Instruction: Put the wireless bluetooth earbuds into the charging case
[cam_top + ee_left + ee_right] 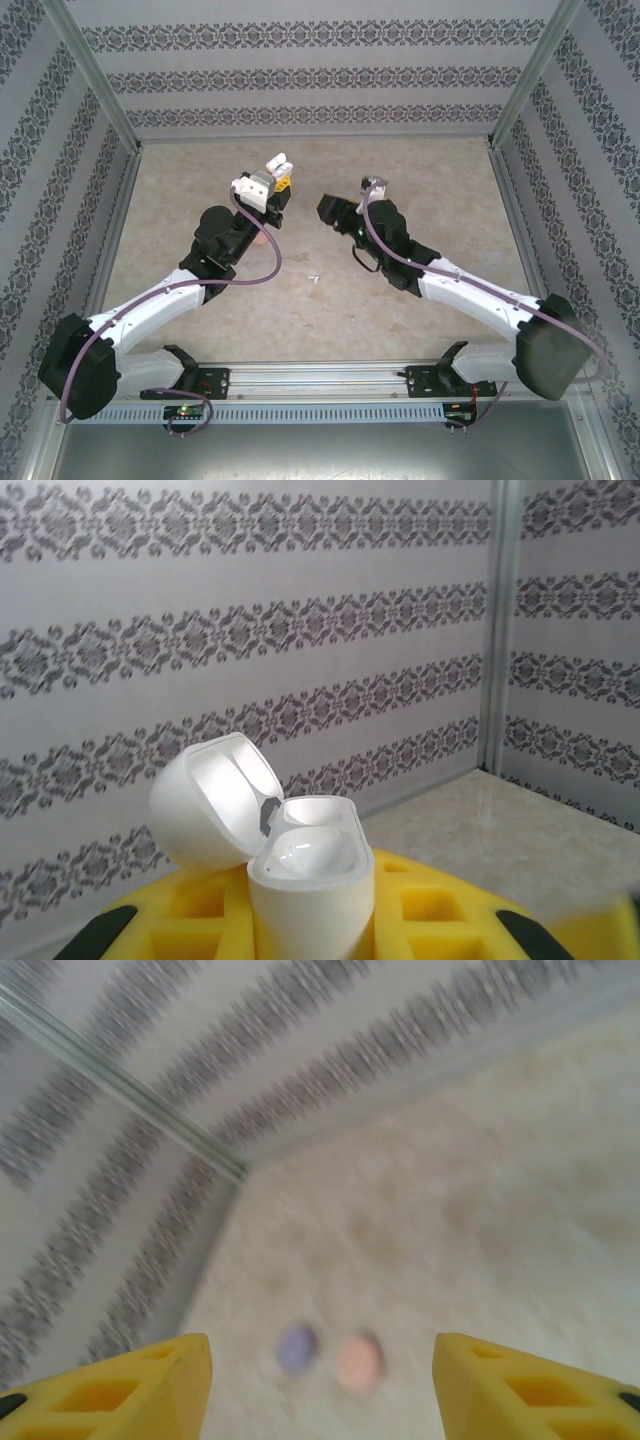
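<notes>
Beige, mottled tabletop [430, 200], enclosed by patterned wall panels [300, 75] on three sides.

Findings, working outward from the arm bases:

- Well short of the charging case [310, 880], one small white piece [315, 278] lies alone on the surface. It is probably a white earbud, but too small to confirm.
- The left gripper [283, 180] is clenched on the charging case and holds it upright with its mouth up. The lid [212, 800] is swung fully back to the case's left.
- Contents of the case: a glossy white moulded interior. Whether a bud already sits inside cannot be determined.
- Right of the case, near but apart, the right gripper [322, 1360] stands released, its fingers spread with nothing between them.
- Its view is blurred. Ahead on the tabletop lie a purple blob [297, 1348] and a pinkish blob [359, 1363], side by side and just apart. Whether they are buds or small cases is unclear.

Assessment: the step in hand appears to be fetching a bud with the free arm. To do it well:

- Keep the case steady and level.
- Centre the open fingers over one item only.
- Pinch so the stem can point down into its well.
- Match the bud's colour to the white case.
</notes>
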Tool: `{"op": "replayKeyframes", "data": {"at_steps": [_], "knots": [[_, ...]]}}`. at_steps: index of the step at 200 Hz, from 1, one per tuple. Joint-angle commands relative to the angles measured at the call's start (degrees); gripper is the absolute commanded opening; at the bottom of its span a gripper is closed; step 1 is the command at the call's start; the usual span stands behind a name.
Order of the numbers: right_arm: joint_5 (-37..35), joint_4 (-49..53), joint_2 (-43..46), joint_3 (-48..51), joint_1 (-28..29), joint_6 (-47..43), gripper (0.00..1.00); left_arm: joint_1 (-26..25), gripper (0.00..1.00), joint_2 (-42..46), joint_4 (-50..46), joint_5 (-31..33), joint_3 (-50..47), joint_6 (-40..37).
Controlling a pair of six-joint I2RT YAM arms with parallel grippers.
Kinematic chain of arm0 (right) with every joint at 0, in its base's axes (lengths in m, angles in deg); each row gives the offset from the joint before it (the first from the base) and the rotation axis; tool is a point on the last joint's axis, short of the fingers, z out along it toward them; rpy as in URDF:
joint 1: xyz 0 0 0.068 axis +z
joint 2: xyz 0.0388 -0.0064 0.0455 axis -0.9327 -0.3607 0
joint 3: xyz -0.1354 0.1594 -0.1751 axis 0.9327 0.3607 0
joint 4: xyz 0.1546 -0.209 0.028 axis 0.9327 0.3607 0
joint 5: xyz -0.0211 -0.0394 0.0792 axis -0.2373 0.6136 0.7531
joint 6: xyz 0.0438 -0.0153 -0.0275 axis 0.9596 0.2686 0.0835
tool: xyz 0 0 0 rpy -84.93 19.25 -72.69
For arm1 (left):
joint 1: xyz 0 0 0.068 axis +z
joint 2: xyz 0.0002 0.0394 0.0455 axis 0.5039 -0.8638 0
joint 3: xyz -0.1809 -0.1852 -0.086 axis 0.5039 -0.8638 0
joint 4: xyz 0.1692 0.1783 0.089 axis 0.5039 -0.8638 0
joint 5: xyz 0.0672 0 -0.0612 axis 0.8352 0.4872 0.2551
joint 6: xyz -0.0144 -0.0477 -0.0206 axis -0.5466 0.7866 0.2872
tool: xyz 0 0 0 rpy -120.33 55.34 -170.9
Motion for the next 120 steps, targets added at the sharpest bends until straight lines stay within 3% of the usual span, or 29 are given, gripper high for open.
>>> {"op": "replayKeyframes", "data": {"at_steps": [1,43,76,120], "knots": [[-1.0,16.1,4.0,0.7,1.8,4.7,0.60,0.6,0.00,4.1,-2.6,2.5,0.1,2.8],[-0.2,23.7,-1.7,2.8,3.4,14.2,0.58,1.0,0.00,6.3,-7.4,2.2,-1.1,4.1],[-2.0,31.0,-10.5,-4.2,7.0,17.1,0.56,1.5,0.00,7.9,-9.6,2.6,-1.9,4.5],[3.1,30.4,-20.6,-8.0,9.1,19.0,0.56,3.3,0.00,11.1,-12.3,1.9,-2.3,5.0]]}}
